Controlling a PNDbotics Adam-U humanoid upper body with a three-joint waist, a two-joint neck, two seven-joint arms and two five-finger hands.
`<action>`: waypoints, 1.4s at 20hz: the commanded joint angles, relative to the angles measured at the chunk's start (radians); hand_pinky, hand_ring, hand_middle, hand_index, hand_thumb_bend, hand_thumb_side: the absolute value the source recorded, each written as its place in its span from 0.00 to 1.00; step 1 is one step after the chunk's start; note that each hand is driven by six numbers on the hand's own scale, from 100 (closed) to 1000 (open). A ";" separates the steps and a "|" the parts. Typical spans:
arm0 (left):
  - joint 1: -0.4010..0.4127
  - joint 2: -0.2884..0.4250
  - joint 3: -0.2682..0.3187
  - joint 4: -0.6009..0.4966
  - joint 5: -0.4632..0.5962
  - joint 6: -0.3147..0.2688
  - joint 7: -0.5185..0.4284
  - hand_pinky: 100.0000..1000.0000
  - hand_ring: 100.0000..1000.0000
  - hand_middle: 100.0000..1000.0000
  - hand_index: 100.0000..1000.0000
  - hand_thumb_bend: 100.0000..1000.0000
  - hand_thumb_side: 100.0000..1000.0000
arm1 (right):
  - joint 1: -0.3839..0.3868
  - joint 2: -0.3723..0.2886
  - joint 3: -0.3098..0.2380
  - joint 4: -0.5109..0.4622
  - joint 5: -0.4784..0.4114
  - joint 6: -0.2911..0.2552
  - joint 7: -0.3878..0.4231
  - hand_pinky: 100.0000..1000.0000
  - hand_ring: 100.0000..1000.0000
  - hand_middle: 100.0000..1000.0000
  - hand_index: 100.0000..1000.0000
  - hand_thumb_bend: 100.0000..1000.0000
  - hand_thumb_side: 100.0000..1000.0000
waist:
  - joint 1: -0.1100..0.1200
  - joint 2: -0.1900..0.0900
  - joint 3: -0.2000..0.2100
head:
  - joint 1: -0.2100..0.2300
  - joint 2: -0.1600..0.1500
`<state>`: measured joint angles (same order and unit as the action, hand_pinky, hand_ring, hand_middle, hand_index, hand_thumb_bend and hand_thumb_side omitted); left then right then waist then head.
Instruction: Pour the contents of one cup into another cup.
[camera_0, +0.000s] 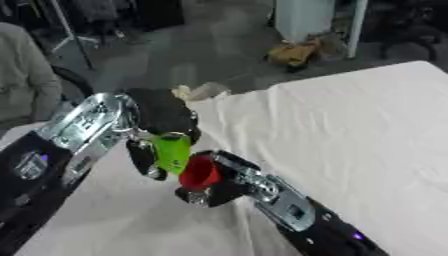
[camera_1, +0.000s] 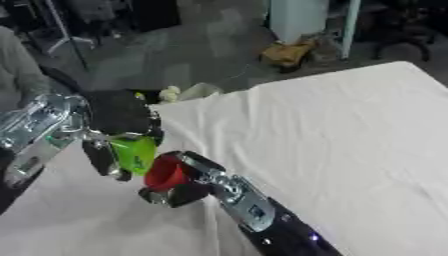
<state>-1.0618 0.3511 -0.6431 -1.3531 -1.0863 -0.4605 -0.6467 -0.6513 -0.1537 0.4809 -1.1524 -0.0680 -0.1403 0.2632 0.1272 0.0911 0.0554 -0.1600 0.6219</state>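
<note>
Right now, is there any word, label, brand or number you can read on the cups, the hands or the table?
None can be read.
green cup, held in the left hand: no print shows.
red cup, held in the right hand: no print shows.
white tablecloth: plain.
Small lit spots on the forearms: too blurred to read.

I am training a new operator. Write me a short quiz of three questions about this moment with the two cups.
1. True or false: the left hand holds the green cup.
2. Which hand holds the red cup? A) left B) right C) neither
3. Fill in: both cups are held above the ____ tablecloth.

Key: 1 true. 2 B, the right hand has its fingers curled round it. 3 white.
</note>
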 joint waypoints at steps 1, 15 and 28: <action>-0.026 0.019 0.003 -0.029 -0.037 -0.277 -0.260 0.26 0.21 0.38 0.67 0.56 0.17 | -0.017 -0.006 -0.004 -0.016 -0.003 0.000 0.001 0.42 0.31 0.24 0.44 0.00 0.16 | -0.003 -0.018 0.002 | 0.001 -0.010; -0.026 0.019 0.008 -0.040 -0.050 -0.285 -0.260 0.26 0.20 0.37 0.67 0.56 0.17 | -0.017 -0.007 -0.004 -0.017 -0.004 0.000 0.002 0.42 0.31 0.24 0.44 0.00 0.16 | -0.004 -0.018 0.002 | 0.001 -0.011; -0.020 0.020 0.048 -0.070 -0.001 -0.232 -0.260 0.24 0.19 0.36 0.66 0.52 0.16 | -0.017 -0.010 -0.010 -0.019 -0.005 0.000 -0.005 0.42 0.31 0.24 0.44 0.00 0.16 | -0.008 -0.017 0.004 | -0.001 -0.013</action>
<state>-1.0638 0.3513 -0.6223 -1.4033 -1.0988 -0.4529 -0.6543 -0.6511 -0.1553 0.4805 -1.1525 -0.0681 -0.1402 0.2621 0.1257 0.0910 0.0562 -0.1601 0.6215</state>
